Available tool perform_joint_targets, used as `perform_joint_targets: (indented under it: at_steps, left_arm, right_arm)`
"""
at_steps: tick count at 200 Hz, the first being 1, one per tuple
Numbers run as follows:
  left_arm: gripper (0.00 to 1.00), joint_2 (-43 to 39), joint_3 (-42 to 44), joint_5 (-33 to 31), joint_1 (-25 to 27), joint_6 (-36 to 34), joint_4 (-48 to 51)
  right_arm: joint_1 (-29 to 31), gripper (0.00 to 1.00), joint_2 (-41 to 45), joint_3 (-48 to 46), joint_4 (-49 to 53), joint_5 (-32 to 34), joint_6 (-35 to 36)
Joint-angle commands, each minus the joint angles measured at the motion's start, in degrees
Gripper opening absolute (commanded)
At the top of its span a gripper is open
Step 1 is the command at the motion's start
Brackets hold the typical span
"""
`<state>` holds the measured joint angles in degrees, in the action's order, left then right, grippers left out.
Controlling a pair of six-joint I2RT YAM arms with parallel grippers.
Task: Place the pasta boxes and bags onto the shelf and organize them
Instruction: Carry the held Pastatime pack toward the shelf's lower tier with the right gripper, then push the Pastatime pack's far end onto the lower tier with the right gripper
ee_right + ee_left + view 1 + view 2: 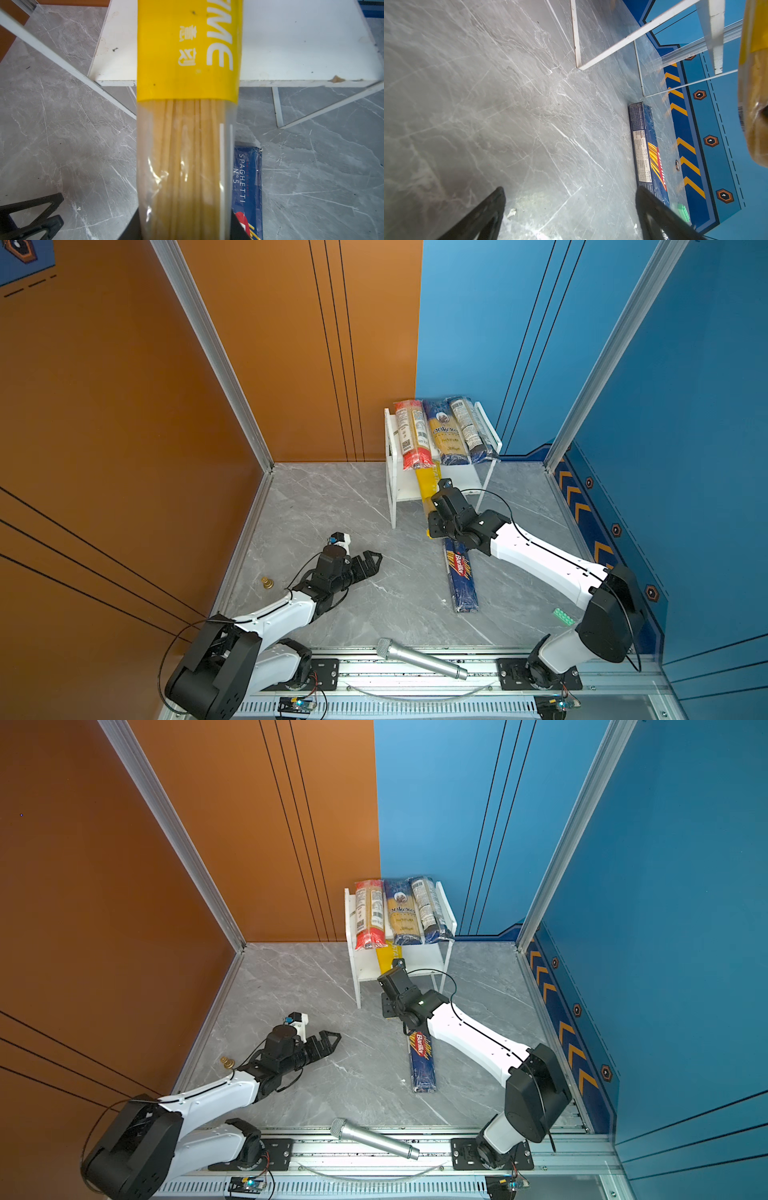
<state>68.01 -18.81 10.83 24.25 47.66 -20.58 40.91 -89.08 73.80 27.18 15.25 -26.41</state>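
Yellow spaghetti bag (187, 52): centre of both top views, pinched by right fingers (238, 231), far end over lower board of shelf (291, 47); Barilla box (461, 576): flat on table (374, 614), just below; left fingers (497, 199): spread, lower left.

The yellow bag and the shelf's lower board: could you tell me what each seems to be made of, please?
Yellow bag: thin glossy plastic film, it seems; the clear part shows spaghetti and glints. Lower board: probably white-coated pressed wood, matte; a chipped front edge shows brown.

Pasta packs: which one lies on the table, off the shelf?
The blue Barilla box: three bags sit atop the shelf, and the right claw holds the yellow bag.
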Motion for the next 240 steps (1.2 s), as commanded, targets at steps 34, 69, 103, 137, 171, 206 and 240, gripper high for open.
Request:
perform_joint_targets:
  at_steps: [34, 69, 103, 137, 171, 206, 240]
  left_arm:
    - [0.98, 1.3, 0.4, 1.7, -0.5, -0.3, -2.1]
    - [0.98, 1.6, 0.2, 1.7, -0.5, -0.2, -2.3]
    - [0.98, 1.7, 0.1, 1.9, -0.5, -0.2, -2.4]
    - [0.98, 1.5, 0.2, 2.0, -0.5, -0.1, -2.4]
    - [0.98, 1.3, 0.4, 2.0, -0.5, 0.0, -2.4]
    - [0.98, 1.0, 0.5, 2.0, -0.5, 0.0, -2.4]
    - [0.98, 0.9, 0.5, 2.0, -0.6, 0.1, -2.4]
  right_arm:
    - [-0.3, 0.0, 0.5, 3.1, -10.5, 2.8, -0.7]
    - [-0.3, 0.0, 0.7, 2.4, -12.1, 2.8, -0.7]
    - [-0.3, 0.0, 1.0, 1.5, -13.0, 3.0, -0.7]
    - [-0.3, 0.0, 1.4, 0.7, -13.5, 3.2, -1.0]
    - [-0.3, 0.0, 1.4, 0.0, -14.2, 3.3, -1.1]
    - [-0.3, 0.0, 1.0, -0.6, -14.9, 3.4, -1.4]
    - [-0.3, 0.01, 0.5, -0.7, -15.6, 3.5, -1.5]
